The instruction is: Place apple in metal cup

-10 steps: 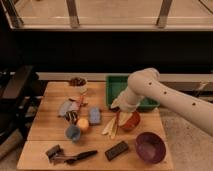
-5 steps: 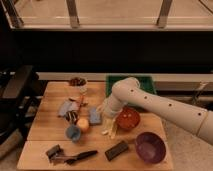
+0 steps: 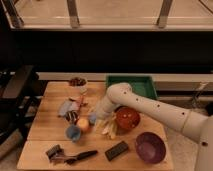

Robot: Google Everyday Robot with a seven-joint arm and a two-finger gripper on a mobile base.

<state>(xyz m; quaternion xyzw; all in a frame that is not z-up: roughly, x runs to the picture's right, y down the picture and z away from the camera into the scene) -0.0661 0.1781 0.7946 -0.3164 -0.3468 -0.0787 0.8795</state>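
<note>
The apple (image 3: 83,124), small and orange-yellow with a reddish blush, lies on the wooden table (image 3: 50,125) just above a small blue cup (image 3: 73,133). A small dark metal cup (image 3: 71,117) stands up and to the left of the apple, beside a grey crumpled wrapper (image 3: 65,107). My white arm reaches in from the right and bends down at the elbow. Its gripper (image 3: 96,119) hangs low over the table just right of the apple, open, with nothing between its fingers. The apple stays apart from it.
A red-orange bowl (image 3: 127,119) sits right of the gripper, with yellow peel-like pieces (image 3: 110,129) in front. A purple bowl (image 3: 150,147), a black bar (image 3: 116,150) and a black-handled tool (image 3: 75,156) lie near the front edge. Behind stand a green tray (image 3: 132,84) and a snack bowl (image 3: 77,82).
The arm has swung left and lowered across the table. The gripper went from above the red-orange bowl to beside the apple. The objects on the table have not moved.
</note>
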